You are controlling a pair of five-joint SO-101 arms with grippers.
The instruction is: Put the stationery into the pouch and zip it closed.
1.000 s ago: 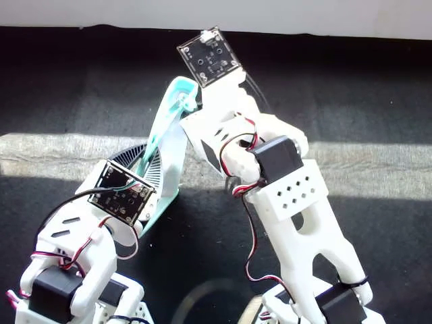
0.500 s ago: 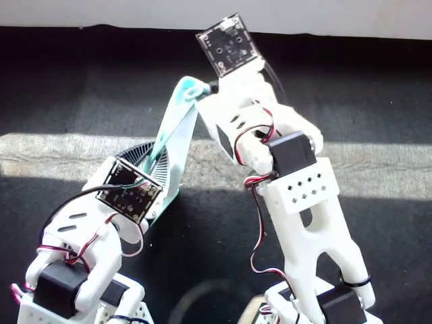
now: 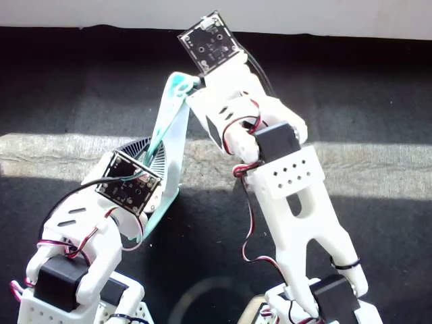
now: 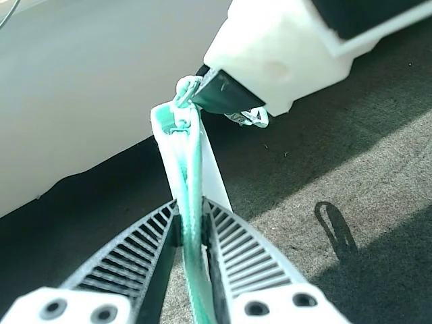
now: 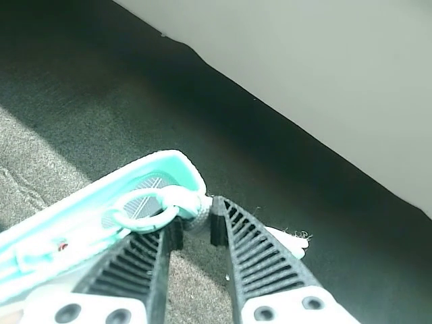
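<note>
High view first: the pouch [image 3: 172, 128] is held up off the desk [image 3: 378, 162], stretched between the two arms. The left tool [image 3: 152, 154] is clenched on the pouch's zip edge, partway along. The right tool [image 3: 196, 84] is pinched on the zipper pull [image 5: 145, 206] at the pouch's far end.

The coming move turns on that line. The pouch's long axis runs from the left tool straight up to the right one, so any last pull on the zip should go along it, away from the left tool. The right arm is the one at the pull, and the left only anchors. The slider looks to sit close to the far end already (a judgement from the left wrist view), so little travel seems left. No stationery shows outside the pouch, and whether it is inside I cannot tell.

Against half a second ago, the pouch's far end and the right tool have swung back sideways, towards where they stood a second ago. The left tool has barely shifted.
</note>
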